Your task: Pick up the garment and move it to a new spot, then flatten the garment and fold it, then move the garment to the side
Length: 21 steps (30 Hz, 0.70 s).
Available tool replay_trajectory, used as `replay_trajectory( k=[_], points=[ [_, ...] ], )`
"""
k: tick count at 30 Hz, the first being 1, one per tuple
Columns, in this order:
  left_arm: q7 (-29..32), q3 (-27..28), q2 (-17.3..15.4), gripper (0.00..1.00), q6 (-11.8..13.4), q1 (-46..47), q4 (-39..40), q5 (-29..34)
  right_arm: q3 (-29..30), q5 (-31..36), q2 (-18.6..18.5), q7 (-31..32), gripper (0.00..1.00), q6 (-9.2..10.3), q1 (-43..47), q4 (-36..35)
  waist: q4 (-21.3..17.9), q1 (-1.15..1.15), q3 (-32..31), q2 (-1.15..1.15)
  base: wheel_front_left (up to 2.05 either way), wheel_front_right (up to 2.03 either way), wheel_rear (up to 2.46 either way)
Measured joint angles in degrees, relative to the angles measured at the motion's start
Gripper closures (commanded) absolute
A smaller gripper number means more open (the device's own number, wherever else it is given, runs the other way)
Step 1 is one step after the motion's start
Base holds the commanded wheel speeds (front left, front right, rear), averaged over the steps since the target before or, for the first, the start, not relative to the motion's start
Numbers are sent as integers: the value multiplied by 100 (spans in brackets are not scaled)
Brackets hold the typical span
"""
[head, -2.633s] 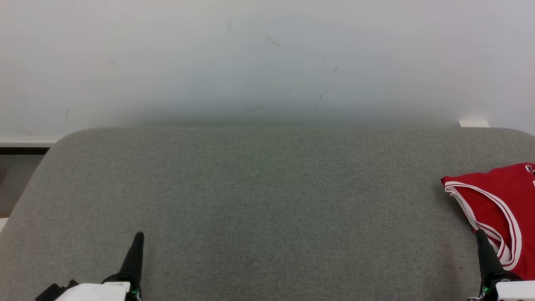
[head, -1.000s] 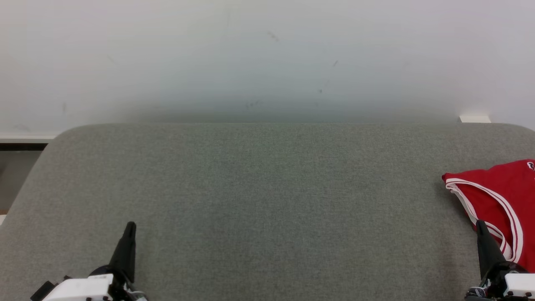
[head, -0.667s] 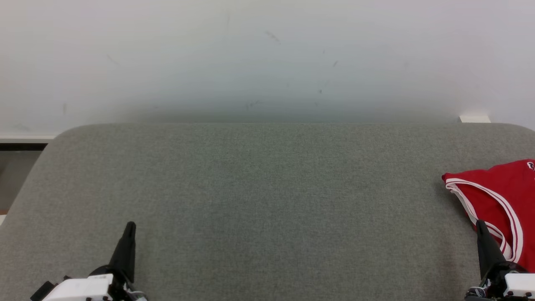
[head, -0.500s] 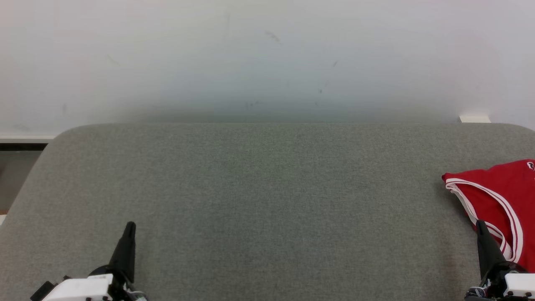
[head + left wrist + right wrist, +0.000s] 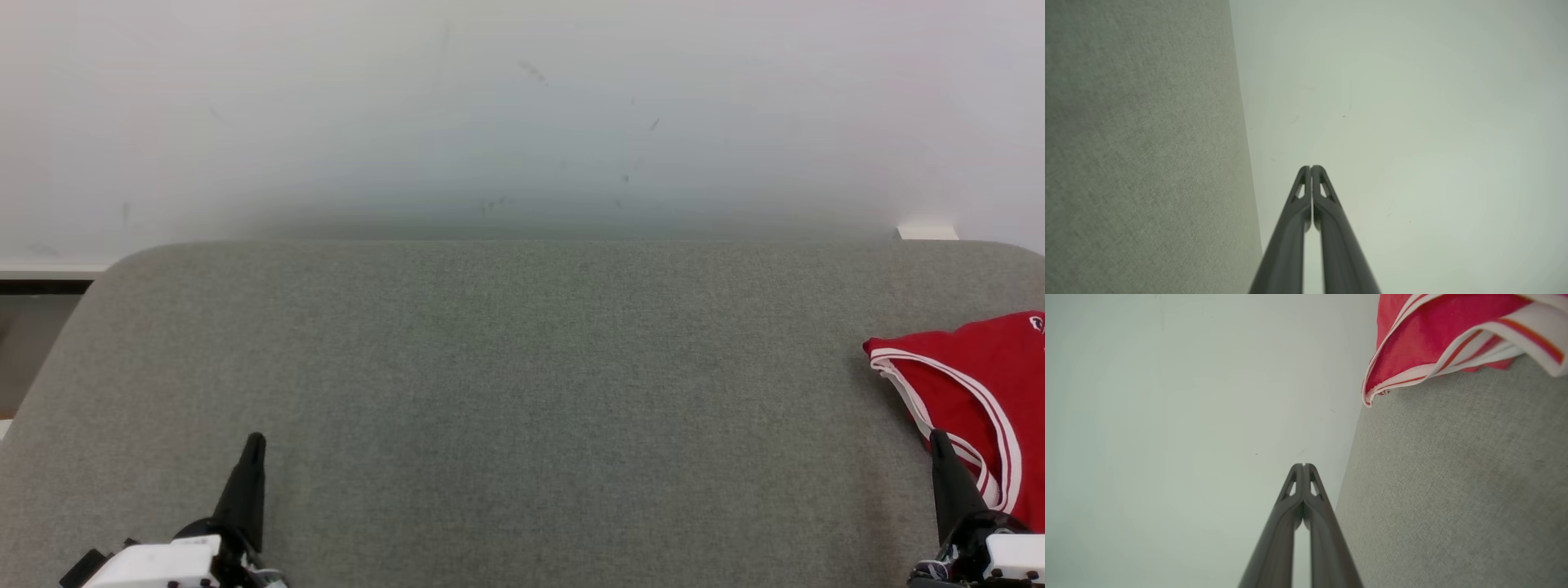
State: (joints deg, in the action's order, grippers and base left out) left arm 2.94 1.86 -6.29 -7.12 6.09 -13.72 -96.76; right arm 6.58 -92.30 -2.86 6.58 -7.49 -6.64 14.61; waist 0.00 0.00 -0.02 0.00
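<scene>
Resting pressed shut and empty, left gripper (image 5: 254, 445) and right gripper (image 5: 939, 439) sit over the grey table (image 5: 522, 367); the red garment (image 5: 971, 367) lies just beside the right gripper, apparently folded and set aside.

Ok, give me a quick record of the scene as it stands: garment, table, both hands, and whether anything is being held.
garment: red with white trim, lying at the table's far right, partly cut off by the head view's edge
table: grey fabric top, pale wall behind it
left hand: shut, empty, at the table's near left
right hand: shut, empty, by the garment's near edge; the right wrist view shows it apart from the cloth
held: nothing
</scene>
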Motion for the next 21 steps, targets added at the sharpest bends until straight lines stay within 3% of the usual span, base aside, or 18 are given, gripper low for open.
replay_trajectory(
  k=[21],
  points=[
    [4, 26, 19, 100, 1, 1, -1, 14, 0, 0, 0, 0, 100, 0, 0, 0, 0, 0, 0, 0, 0, 0, 0]
  ],
)
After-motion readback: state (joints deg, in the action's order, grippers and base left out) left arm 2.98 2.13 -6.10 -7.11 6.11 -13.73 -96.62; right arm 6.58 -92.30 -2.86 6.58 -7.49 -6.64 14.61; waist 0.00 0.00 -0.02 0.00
